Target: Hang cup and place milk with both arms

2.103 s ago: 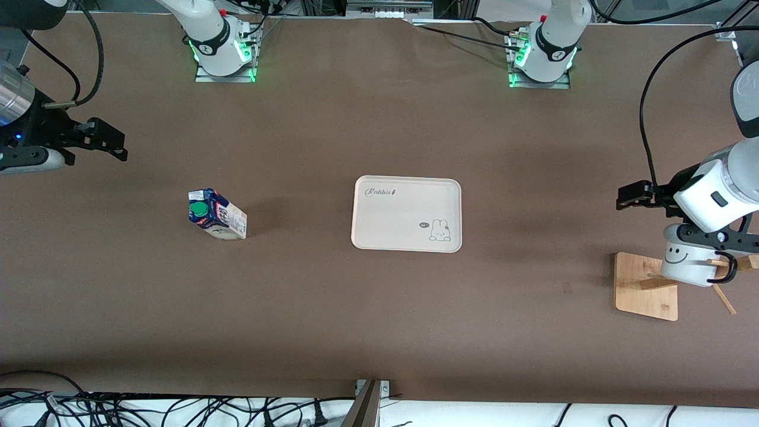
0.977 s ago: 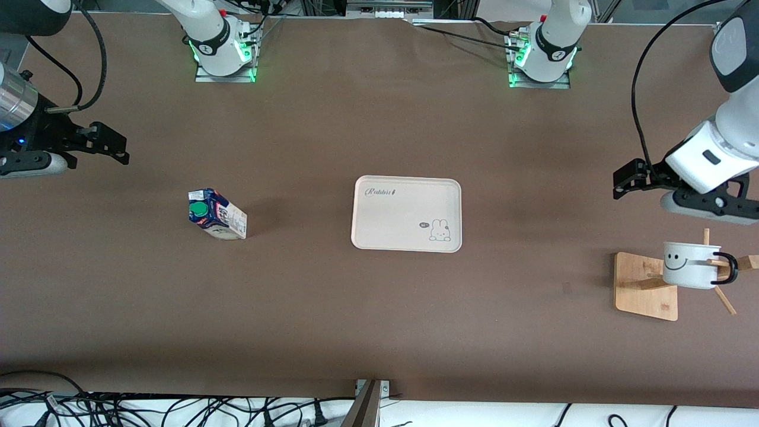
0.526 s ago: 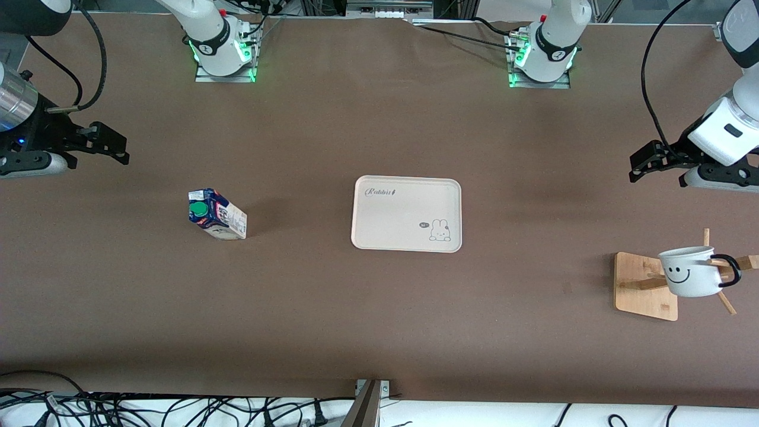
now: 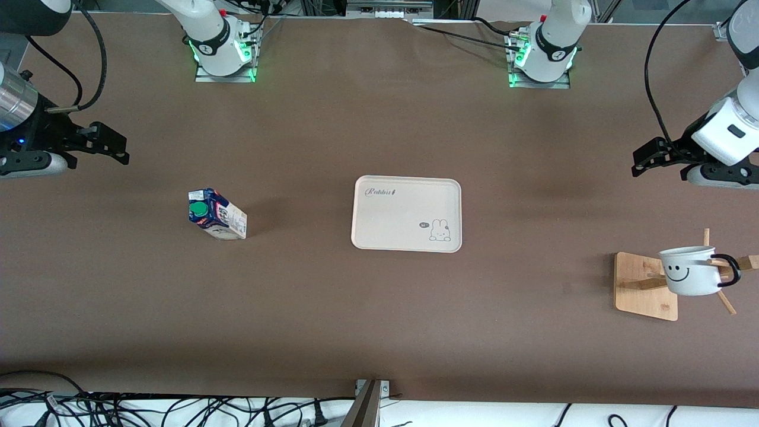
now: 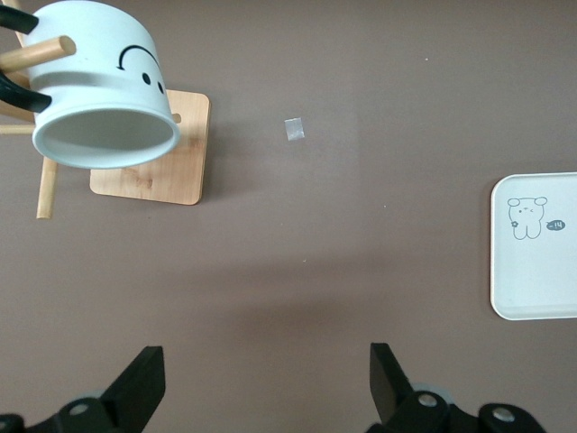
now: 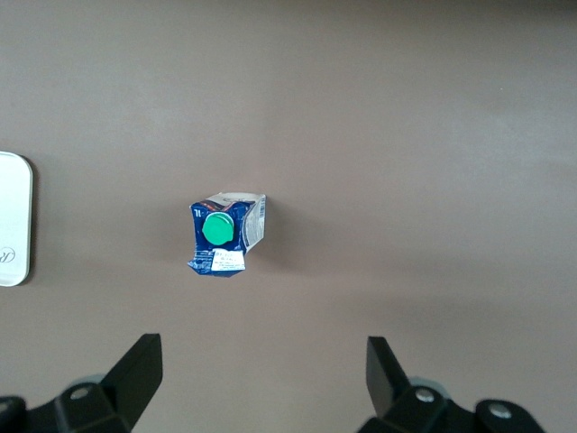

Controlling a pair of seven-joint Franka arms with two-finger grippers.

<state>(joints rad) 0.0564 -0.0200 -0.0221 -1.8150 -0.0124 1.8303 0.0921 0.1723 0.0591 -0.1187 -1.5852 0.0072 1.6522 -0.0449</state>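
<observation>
The white smiley cup (image 4: 689,276) hangs by its black handle on a peg of the wooden rack (image 4: 643,289) at the left arm's end of the table. It also shows in the left wrist view (image 5: 104,86), mouth toward the camera. My left gripper (image 4: 643,159) is open and empty, up in the air over bare table beside the rack. The milk (image 4: 216,214) stands on the table toward the right arm's end, and its green cap shows in the right wrist view (image 6: 225,236). My right gripper (image 4: 118,148) is open and empty, and its arm waits over the table's end.
A white tray (image 4: 407,213) with a rabbit print lies mid-table between the milk and the rack; its edge shows in both wrist views (image 5: 536,248) (image 6: 13,216). A small grey scrap (image 5: 294,129) lies on the table near the rack base (image 5: 153,153).
My left gripper drew away from the rack. The cup now hangs on the peg and has tilted a little. The right arm has not moved.
</observation>
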